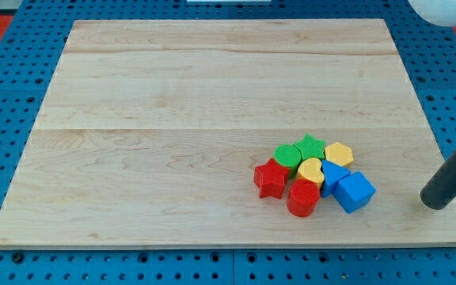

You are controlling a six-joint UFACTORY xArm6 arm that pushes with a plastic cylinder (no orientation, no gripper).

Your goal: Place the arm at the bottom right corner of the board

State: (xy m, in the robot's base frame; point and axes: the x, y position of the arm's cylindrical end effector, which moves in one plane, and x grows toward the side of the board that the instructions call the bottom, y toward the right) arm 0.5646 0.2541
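My tip (433,202) rests on the wooden board (172,119) near its bottom right corner, at the end of the dark rod that comes in from the view's right edge. To its left lies a tight cluster of blocks: a blue cube (355,191), a blue block (332,176), a red cylinder-like block (302,198), a red star (271,179), a yellow heart (310,170), a yellow hexagon (339,153), a green star (311,146) and a green round block (287,156). The tip is apart from the blue cube, roughly a block's width or more to its right.
The board lies on a blue pegboard table (6,87). A white rounded part of the arm (446,9) shows at the view's top right. The board's right edge (450,182) runs just right of the tip.
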